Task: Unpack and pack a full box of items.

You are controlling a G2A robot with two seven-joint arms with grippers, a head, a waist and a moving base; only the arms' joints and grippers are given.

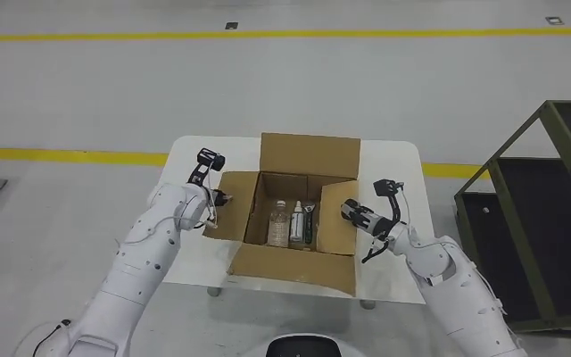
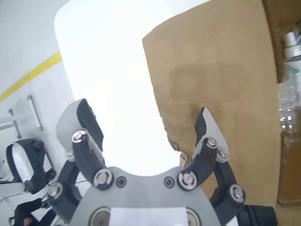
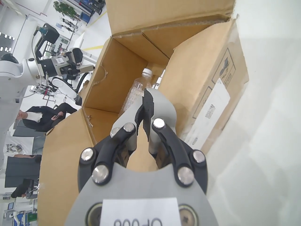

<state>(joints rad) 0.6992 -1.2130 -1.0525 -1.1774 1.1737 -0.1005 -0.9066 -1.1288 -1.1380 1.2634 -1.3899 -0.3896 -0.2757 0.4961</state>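
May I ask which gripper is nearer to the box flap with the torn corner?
Left. The left gripper is open around a corner of the torn flap; the right gripper is across the box, beside the opposite flap.

The left pincer (image 2: 143, 109) gapes wide at the box flap (image 2: 211, 71).

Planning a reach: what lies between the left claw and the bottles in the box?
The box's left flap, folded outward; the open left claw sits at its torn edge, per the left wrist view.

You have no legible print: label (image 3: 212, 104) on box (image 3: 112, 76) side too small to read; wrist tag (image 3: 141, 212) characters cut off.
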